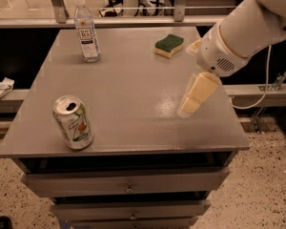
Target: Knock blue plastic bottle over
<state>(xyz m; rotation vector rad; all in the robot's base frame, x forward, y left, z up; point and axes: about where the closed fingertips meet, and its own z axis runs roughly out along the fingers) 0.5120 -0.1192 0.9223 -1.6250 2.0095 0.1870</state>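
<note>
The blue plastic bottle (86, 30) stands upright at the far left of the grey table (128, 85); it is slim and clear, with a white cap and a white label with dark print. My gripper (187, 110) hangs from the white arm over the right part of the table, its cream fingers pointing down and left, well above the surface. It is far to the right of the bottle and nearer the front, and it holds nothing.
A green-and-white soda can (73, 123) stands upright near the front left corner. A yellow-and-green sponge (169, 45) lies at the far right. Drawers sit under the tabletop. A white cable (262, 92) hangs off the right side.
</note>
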